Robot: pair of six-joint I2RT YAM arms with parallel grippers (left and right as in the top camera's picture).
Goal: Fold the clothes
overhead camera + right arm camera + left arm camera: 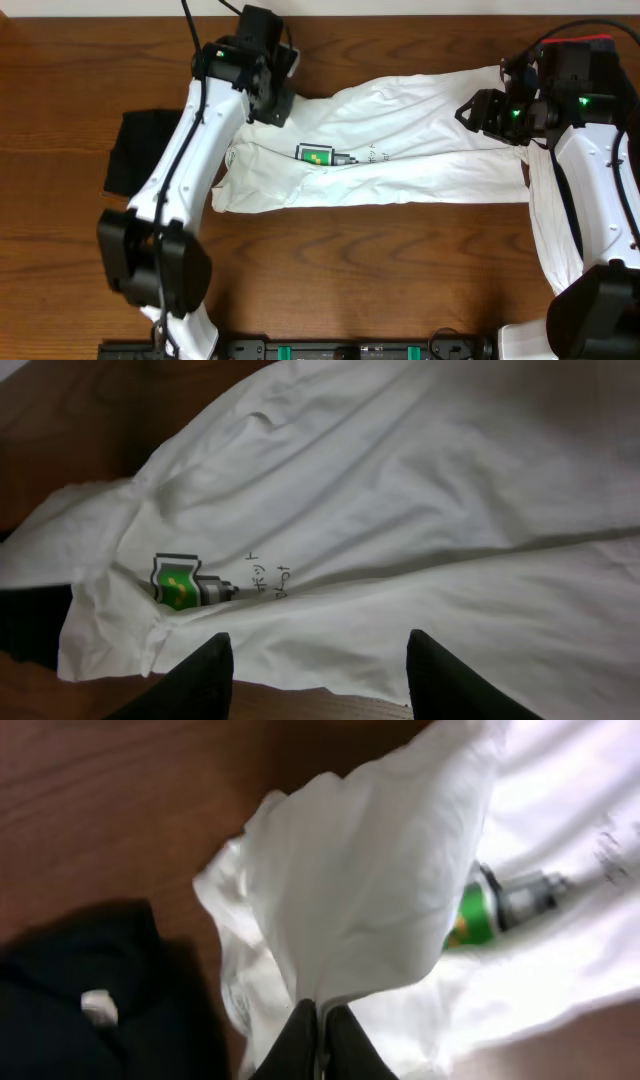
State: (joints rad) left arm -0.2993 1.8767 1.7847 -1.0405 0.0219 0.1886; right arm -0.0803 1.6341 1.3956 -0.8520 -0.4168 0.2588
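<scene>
Plainly, our left pincer (320, 1022) is clamped on a raised fold of the soft white short-sleeved T-shirt (420, 150), which lies stretched across the brown wooden worktop (360, 260). Our right pincer (318, 662) hangs over the shirt's far end, jaws apart and gripping nothing. We see a dark black cloth garment (135, 150) beside our left arm.

We see a dark brown, grainy wooden table (400, 260), evenly lit, with a pale strip (400, 5) along its far edge.

t-shirt (420, 140) lies across table (350, 260), another garment (135, 150) to its left.
</scene>
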